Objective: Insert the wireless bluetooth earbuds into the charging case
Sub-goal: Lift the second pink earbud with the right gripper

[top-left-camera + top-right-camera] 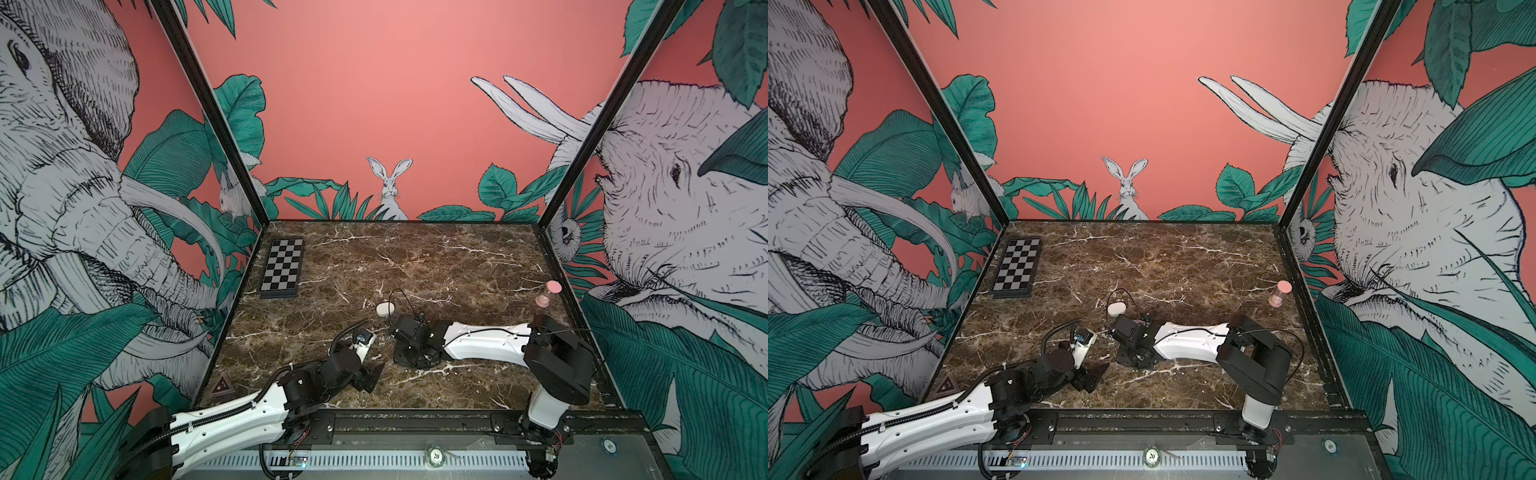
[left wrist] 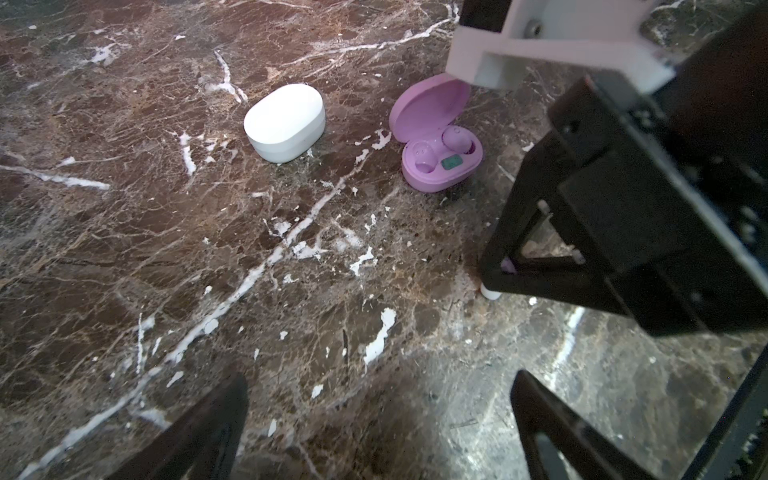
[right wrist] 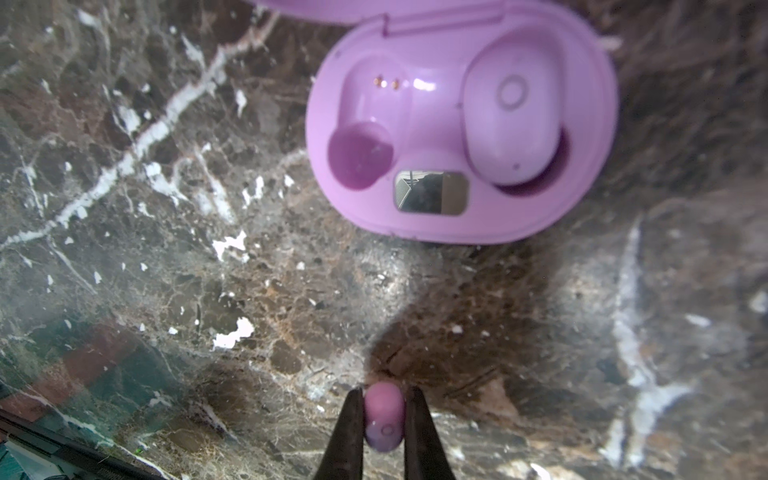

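In the right wrist view my right gripper is shut on a lilac earbud, just above the marble. Beyond it the lilac charging case lies open. A second lilac earbud sits in one socket and the other socket is empty. The left wrist view shows the same open case beside a shut white case. In it the right gripper's fingers stand down on the table near the lilac case. My left gripper is open and holds nothing. In both top views the right wrist hides the lilac case.
The white case lies mid-table, just behind the right wrist. A chessboard is at the back left and a pink hourglass stands by the right wall. The left gripper hovers low near the front, left of the right gripper.
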